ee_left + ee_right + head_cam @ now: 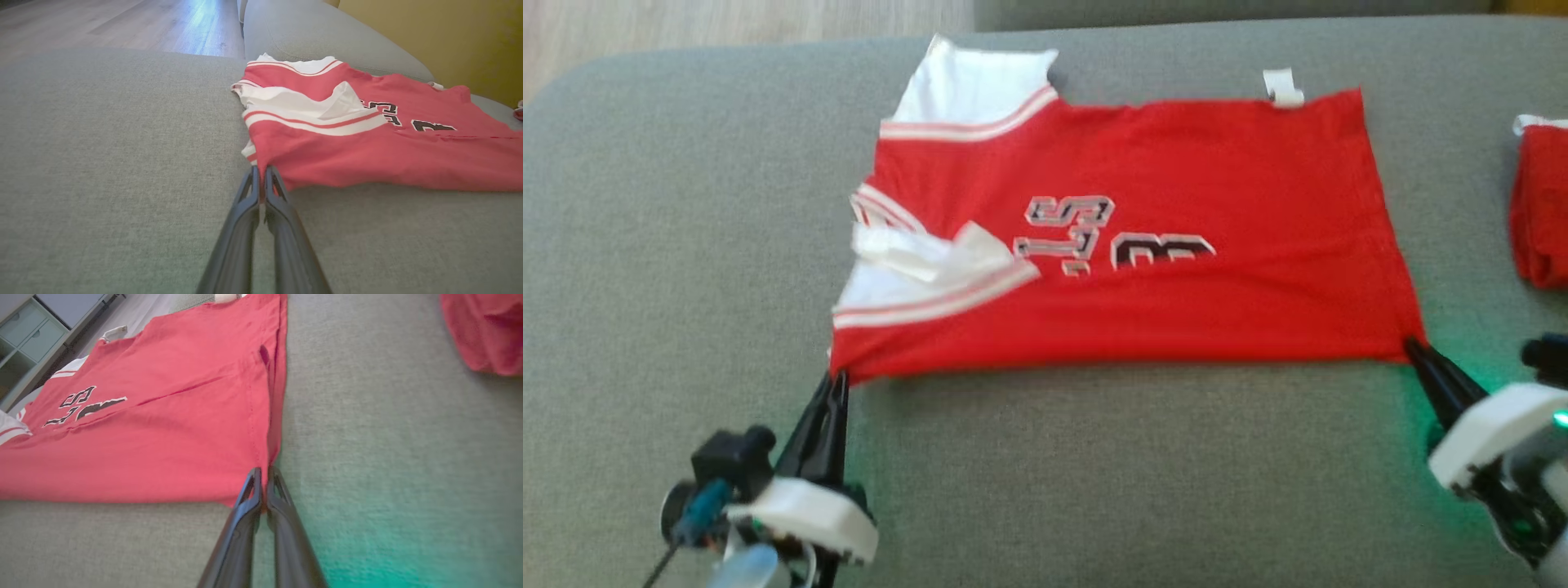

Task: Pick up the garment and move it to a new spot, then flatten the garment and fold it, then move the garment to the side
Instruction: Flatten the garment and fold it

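The red jersey (1176,310) lies spread on the grey sofa cushion (1094,474), its near edge running straight between the pincers. The left pincer (837,377) is clamped on the near-left corner and the right pincer (1411,345) on the near-right. Bare cushion stretches in front and leftward, and another red cloth (1539,204) lies near on the right.

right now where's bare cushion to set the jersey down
Bare grey cushion lies left of the red jersey, and in a wide strip before its near edge. Crowded on the right: a second red garment lies there.
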`<state>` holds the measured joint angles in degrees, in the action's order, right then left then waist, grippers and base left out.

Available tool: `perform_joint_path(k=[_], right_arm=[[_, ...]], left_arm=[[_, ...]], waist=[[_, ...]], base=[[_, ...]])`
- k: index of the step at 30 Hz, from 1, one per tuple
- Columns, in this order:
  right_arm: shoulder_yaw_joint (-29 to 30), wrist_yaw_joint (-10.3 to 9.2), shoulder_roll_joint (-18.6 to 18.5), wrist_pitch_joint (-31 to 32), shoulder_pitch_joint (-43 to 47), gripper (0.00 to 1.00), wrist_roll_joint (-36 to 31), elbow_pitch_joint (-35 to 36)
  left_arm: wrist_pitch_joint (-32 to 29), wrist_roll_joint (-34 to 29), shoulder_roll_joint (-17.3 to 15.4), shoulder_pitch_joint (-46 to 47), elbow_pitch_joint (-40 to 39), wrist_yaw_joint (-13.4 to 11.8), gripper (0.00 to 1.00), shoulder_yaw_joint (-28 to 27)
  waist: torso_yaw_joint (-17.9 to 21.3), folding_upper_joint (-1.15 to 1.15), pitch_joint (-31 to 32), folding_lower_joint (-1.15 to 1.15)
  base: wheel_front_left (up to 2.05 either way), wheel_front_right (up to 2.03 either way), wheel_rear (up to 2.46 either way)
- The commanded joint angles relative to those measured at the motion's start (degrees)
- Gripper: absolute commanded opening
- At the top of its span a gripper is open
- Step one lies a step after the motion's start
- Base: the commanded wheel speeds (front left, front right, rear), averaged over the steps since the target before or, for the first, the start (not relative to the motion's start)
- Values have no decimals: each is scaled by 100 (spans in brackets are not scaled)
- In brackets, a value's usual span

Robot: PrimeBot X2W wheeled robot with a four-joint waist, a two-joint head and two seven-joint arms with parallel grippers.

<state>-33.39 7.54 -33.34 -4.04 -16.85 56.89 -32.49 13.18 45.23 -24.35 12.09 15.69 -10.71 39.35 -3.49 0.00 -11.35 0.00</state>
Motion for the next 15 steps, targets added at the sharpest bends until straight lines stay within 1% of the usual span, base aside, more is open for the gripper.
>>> perform_joint_path(k=[1, 4, 8, 12, 15], right_arm=[[71, -5, -320, -54, 147, 0, -51, 117], [185, -5, -510, -34, 389, 0, -46, 322], [352, -5, -724, 36, 798, 0, 16, 577], [591, -5, -837, 28, 1286, 0, 48, 741], [788, -5, -852, 16, 1648, 0, 42, 871]], left_arm=[[38, -65, -226, -52, -182, -79, 0, -140], [-28, -48, -347, -354, -453, -166, 0, -83], [-130, -68, -495, -801, -908, -363, 0, 33], [-211, -98, -578, -1139, -1289, -553, 0, 141], [-283, -77, -607, -1286, -1444, -607, 0, 204]], waist=[[16, 0, 57, 0], [57, 0, 141, 0], [63, 0, 244, 0], [14, 0, 328, 0], [-18, 0, 347, 0]], base=[[0, 0, 0], [0, 0, 0], [0, 0, 0], [0, 0, 0], [0, 0, 0]])
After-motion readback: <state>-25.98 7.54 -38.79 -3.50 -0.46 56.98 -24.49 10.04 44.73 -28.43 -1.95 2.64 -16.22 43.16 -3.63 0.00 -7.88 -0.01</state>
